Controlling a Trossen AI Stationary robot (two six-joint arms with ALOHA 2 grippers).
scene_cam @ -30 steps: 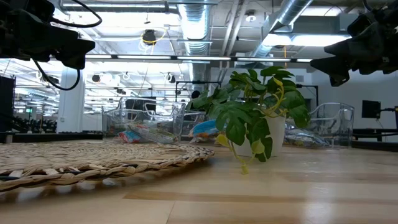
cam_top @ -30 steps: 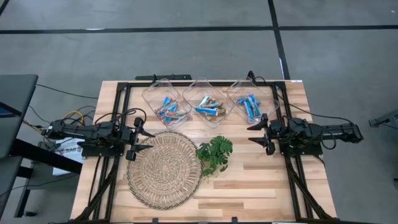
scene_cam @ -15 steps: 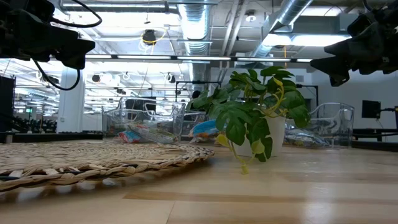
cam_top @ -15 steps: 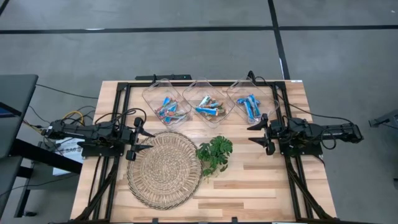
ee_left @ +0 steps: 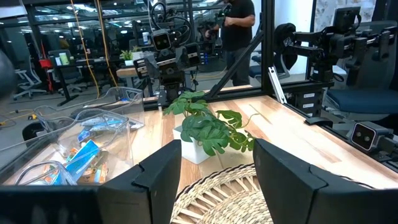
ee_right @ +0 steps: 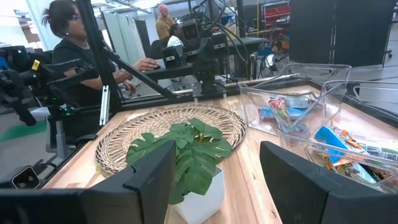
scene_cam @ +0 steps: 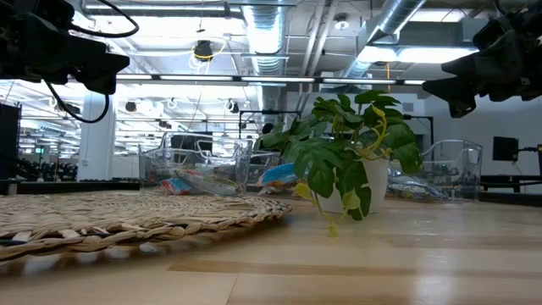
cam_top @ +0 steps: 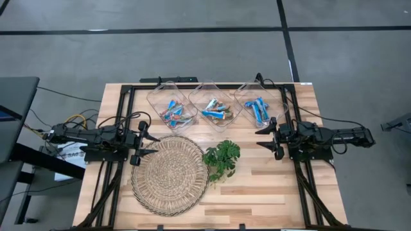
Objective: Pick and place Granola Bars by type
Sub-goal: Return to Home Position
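Nothing has moved: left tool (cam_top: 154, 144) and right tool (cam_top: 258, 138) stay released, Granola Bars (cam_top: 215, 110) lie unchanged

Table (cam_top: 270, 186): light wooden plank top, filling the centre of the high view, with grey floor on every side.
Black frame (cam_top: 138, 86): dark rails lying on the top, one along its upper edge and others running down its left and right sides.
Woven mat (cam_top: 170, 173): round, flat on the wood in the lower left part of the top.
Potted plant (cam_top: 221, 159): green leaves in a white pot, upright, just beside the mat's right edge, near the table's middle.
Left bin (cam_top: 158, 97): clear, set cornerwise, upper left of the top.
Middle bin (cam_top: 204, 92): clear, just right of the left bin, above the plant.
Right bin (cam_top: 275, 101): clear, upper right, ending the row.
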